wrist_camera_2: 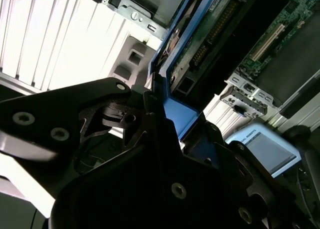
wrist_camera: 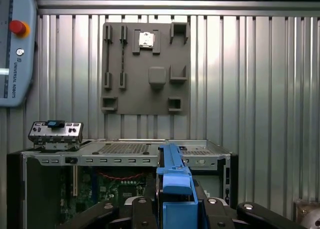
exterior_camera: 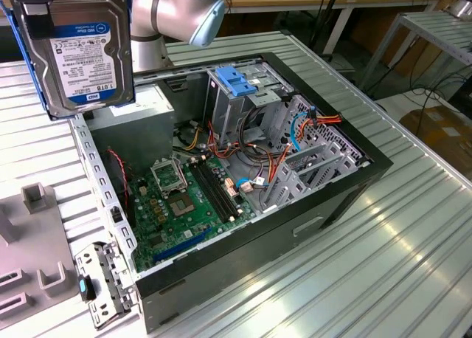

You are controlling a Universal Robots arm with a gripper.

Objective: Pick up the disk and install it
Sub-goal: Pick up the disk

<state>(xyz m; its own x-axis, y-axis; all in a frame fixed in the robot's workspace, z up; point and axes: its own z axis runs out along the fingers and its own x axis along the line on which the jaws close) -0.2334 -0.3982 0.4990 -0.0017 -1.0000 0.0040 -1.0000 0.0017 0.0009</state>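
The disk (exterior_camera: 82, 52), a hard drive with a white and blue label in a blue rail frame, hangs upright in the air at the exterior view's upper left. It is above the left rear corner of the open computer case (exterior_camera: 346, 183). My gripper (exterior_camera: 68, 4) is shut on its top edge. In both wrist views the black fingers (wrist_camera: 141, 209) clamp the blue frame (wrist_camera: 174, 186) from both sides, and the disk's (wrist_camera_2: 202, 36) circuit-board underside runs away from the gripper (wrist_camera_2: 167, 121). The blue-topped drive cage (exterior_camera: 237, 83) stands inside the case, apart from the disk.
The case holds a green motherboard (exterior_camera: 184, 201), a grey power supply (exterior_camera: 140, 109) and loose cables (exterior_camera: 295, 131). A grey fixture plate (exterior_camera: 29, 235) and a metal bracket (exterior_camera: 103, 283) lie on the ribbed table on the exterior view's left. A teach pendant (wrist_camera: 15, 44) rests beside the plate.
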